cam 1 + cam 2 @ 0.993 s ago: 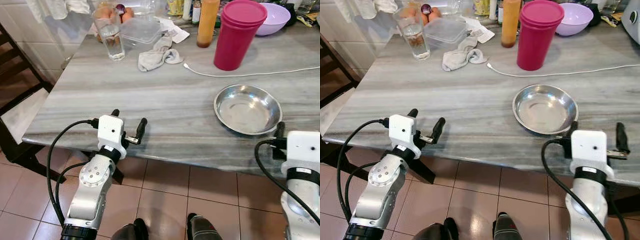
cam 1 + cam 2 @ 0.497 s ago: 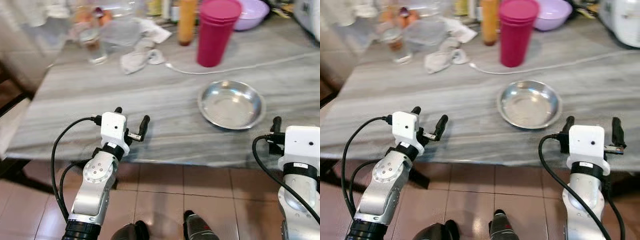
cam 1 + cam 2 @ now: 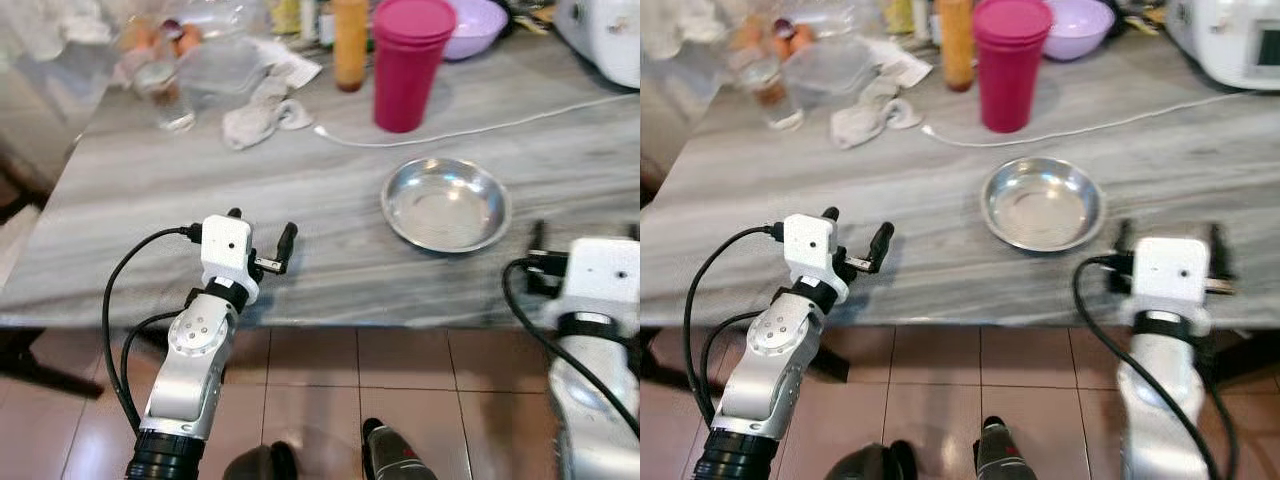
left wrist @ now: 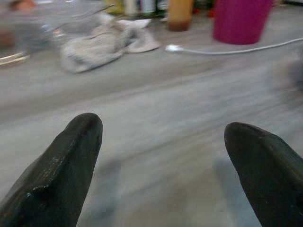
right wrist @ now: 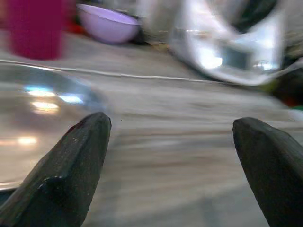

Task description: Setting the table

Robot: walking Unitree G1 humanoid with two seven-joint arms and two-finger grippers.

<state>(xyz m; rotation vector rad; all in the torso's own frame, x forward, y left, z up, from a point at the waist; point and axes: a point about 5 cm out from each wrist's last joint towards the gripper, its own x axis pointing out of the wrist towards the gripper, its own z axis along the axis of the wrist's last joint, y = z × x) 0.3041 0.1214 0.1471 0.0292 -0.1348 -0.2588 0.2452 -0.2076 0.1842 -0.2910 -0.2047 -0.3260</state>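
A shallow steel bowl (image 3: 446, 204) lies on the grey marble table (image 3: 200, 180), near its front edge and right of the middle. My left gripper (image 3: 260, 228) is open with nothing between its fingers, held over the front edge well to the left of the bowl. My right gripper (image 5: 170, 142) is open too, at the front edge just to the right of the bowl's near rim; the bowl (image 5: 38, 127) lies beside one of its fingers. A pink tumbler (image 3: 410, 62) stands behind the bowl.
At the back stand a purple bowl (image 3: 478, 25), an orange bottle (image 3: 350, 40), a drinking glass (image 3: 165, 95), a clear plastic container (image 3: 215, 65) and a crumpled cloth (image 3: 255, 110). A white cable (image 3: 480, 128) crosses the table. A white appliance (image 3: 1230, 40) sits at the far right.
The camera has swung to the right, so the table's things sit further left in view and the white appliance has come in. Both grippers stay open in much the same pose.
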